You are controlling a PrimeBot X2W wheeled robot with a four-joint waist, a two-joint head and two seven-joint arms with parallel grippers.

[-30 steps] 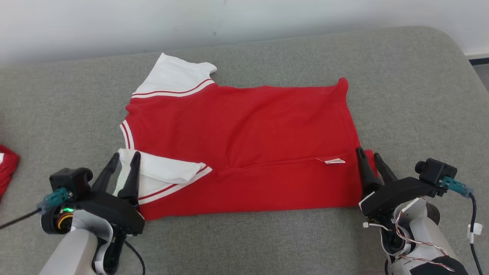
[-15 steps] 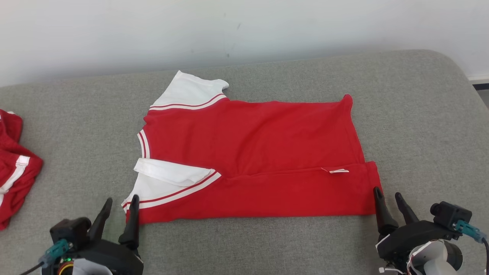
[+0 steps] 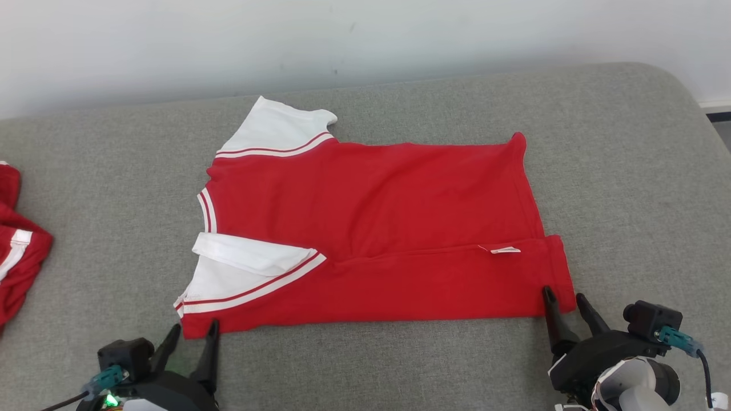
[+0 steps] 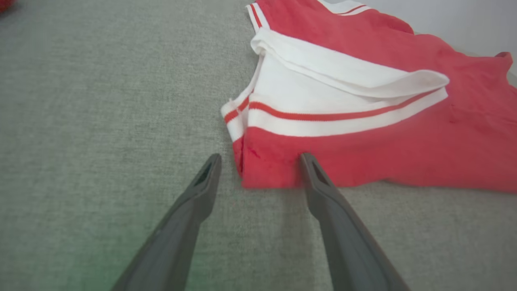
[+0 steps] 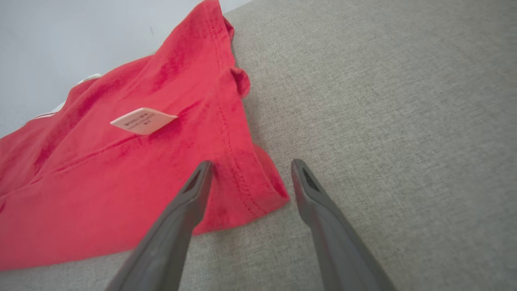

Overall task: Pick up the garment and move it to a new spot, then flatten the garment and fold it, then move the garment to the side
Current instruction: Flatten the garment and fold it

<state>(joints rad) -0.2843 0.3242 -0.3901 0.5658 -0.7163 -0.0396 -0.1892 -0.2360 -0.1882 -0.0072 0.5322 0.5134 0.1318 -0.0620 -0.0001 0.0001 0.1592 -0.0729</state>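
**Both claws spread wide at the near corners of the half-folded shirt**

The red short-sleeved garment with white sleeves and red stripe trim (image 3: 371, 228) lies flat around the middle of the grey woven fabric surface (image 3: 628, 171). Its length runs from the left edge toward the right edge. The sleeve end faces the left edge and the hem faces the right edge. One white sleeve points toward the far edge. The other is turned in over the red body on the near-left side. A long strip along the near side looks folded over, and a small white label (image 3: 505, 249) sits at its seam close to the hem.

The left gripper (image 3: 194, 326) is at the garment's near-left corner with its two dark fingers wide apart and nothing between them gripped. In the left wrist view that red corner lies in the gap between the fingertips, and one tip overlaps the cloth's near edge. Whether it touches the cloth cannot be told.

The right gripper (image 3: 564, 293) is at the near-right hem corner, likewise fully spread and holding nothing. In the right wrist view the stitched hem corner lies between its fingers.

A second bunched red and white cloth (image 3: 17, 257) lies at the surface's left edge, well apart from the garment. A pale wall (image 3: 342, 40) stands behind the far edge.
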